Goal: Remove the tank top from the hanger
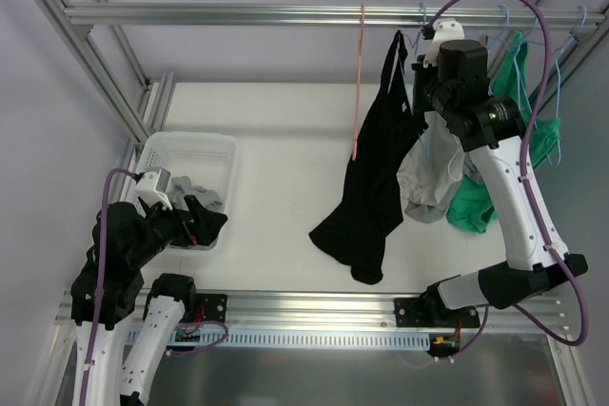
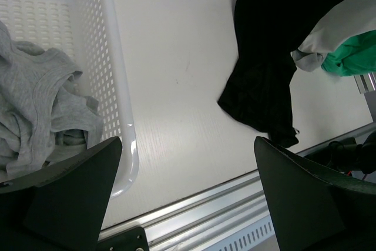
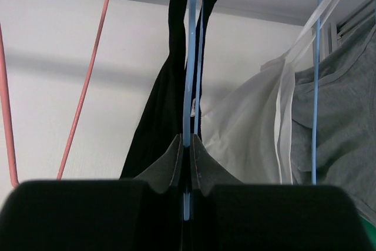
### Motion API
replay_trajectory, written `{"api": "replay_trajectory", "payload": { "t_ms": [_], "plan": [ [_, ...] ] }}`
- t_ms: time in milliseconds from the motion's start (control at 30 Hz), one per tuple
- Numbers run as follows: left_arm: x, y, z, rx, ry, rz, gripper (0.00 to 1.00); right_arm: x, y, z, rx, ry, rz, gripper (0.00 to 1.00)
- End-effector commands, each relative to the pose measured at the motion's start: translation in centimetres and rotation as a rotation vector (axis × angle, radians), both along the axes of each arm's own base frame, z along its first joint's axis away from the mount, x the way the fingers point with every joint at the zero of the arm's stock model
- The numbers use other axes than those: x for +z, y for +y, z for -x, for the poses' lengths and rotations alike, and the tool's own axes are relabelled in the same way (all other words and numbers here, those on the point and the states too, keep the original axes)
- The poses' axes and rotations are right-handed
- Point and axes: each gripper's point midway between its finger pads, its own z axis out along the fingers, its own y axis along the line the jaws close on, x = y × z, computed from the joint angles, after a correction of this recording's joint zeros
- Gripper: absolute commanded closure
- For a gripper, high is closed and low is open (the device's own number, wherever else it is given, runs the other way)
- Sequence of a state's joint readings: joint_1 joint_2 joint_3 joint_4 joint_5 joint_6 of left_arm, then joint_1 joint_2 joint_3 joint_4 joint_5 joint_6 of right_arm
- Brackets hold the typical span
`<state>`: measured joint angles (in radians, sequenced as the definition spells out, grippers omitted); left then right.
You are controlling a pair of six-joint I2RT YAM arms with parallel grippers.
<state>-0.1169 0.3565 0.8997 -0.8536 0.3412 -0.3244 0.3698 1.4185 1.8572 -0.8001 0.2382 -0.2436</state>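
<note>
The black tank top (image 1: pixel 369 187) hangs by its straps from a light blue hanger (image 3: pixel 189 57) on the top rail, and its lower end reaches the table. My right gripper (image 3: pixel 188 148) is shut on the blue hanger's wire just below the black straps (image 3: pixel 176 51). In the top view it (image 1: pixel 419 94) is up by the rail, beside the tank top. My left gripper (image 2: pixel 188 204) is open and empty, well above the table, over the white basket's near side. The tank top's hem (image 2: pixel 264 57) lies to its right.
An empty pink hanger (image 1: pixel 359 83) hangs left of the tank top. White (image 3: pixel 252 127), grey (image 3: pixel 341 116) and green (image 1: pixel 476 202) garments hang on other blue hangers to the right. The basket (image 1: pixel 152 154) holds grey clothes (image 2: pixel 35 104). An aluminium rail (image 2: pixel 223 210) runs along the near edge.
</note>
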Motion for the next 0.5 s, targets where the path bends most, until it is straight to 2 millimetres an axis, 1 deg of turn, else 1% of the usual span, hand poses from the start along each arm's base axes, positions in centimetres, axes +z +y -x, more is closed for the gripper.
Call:
{"api": "replay_trajectory", "payload": {
  "t_ms": [0, 33, 67, 133, 167, 200, 233, 267, 300, 333, 400, 467],
  "plan": [
    [0.2, -0.5, 0.2, -0.042, -0.013, 0.004, 0.01, 3.3, -0.2, -0.5, -0.027, -0.142, -0.072, 1.00],
    [0.2, -0.5, 0.1, -0.040, -0.012, 0.003, 0.01, 3.5, 0.0, -0.5, -0.025, -0.156, -0.089, 1.00],
    [0.2, -0.6, 0.1, -0.042, -0.012, 0.004, 0.01, 4.5, -0.1, 0.1, -0.022, -0.192, -0.115, 1.00],
    [0.0, -0.6, 0.0, -0.042, -0.001, 0.005, 0.01, 5.5, 0.3, 0.1, -0.010, -0.254, -0.168, 1.00],
    [0.0, -0.6, 0.0, -0.042, 0.000, 0.006, 0.01, 6.7, 0.4, 0.9, 0.005, -0.299, -0.199, 1.00],
    [0.0, -0.6, 0.0, -0.043, 0.000, 0.006, 0.01, 7.8, 0.5, 0.9, 0.010, -0.342, -0.223, 1.00],
    [-0.1, -0.6, 0.0, -0.043, 0.002, 0.006, 0.01, 7.8, 0.5, 1.2, 0.013, -0.351, -0.234, 1.00],
    [0.0, -0.6, 0.0, -0.043, 0.000, 0.006, 0.01, 8.4, 0.4, 1.5, 0.015, -0.373, -0.246, 1.00],
    [-0.1, -0.6, 0.1, -0.043, -0.001, 0.007, 0.01, 9.6, 0.2, 2.3, 0.020, -0.414, -0.264, 1.00],
    [0.0, -0.6, 0.1, -0.042, -0.006, 0.006, 0.01, 9.6, 0.1, 2.5, 0.020, -0.421, -0.270, 1.00],
    [0.1, -0.6, 0.1, -0.042, -0.007, 0.007, 0.01, 10.5, -0.4, 3.6, 0.017, -0.454, -0.281, 1.00],
    [0.1, -0.6, 0.2, -0.045, -0.009, 0.008, 0.01, 10.1, -0.4, 4.0, 0.028, -0.450, -0.277, 1.00]
  ]
}}
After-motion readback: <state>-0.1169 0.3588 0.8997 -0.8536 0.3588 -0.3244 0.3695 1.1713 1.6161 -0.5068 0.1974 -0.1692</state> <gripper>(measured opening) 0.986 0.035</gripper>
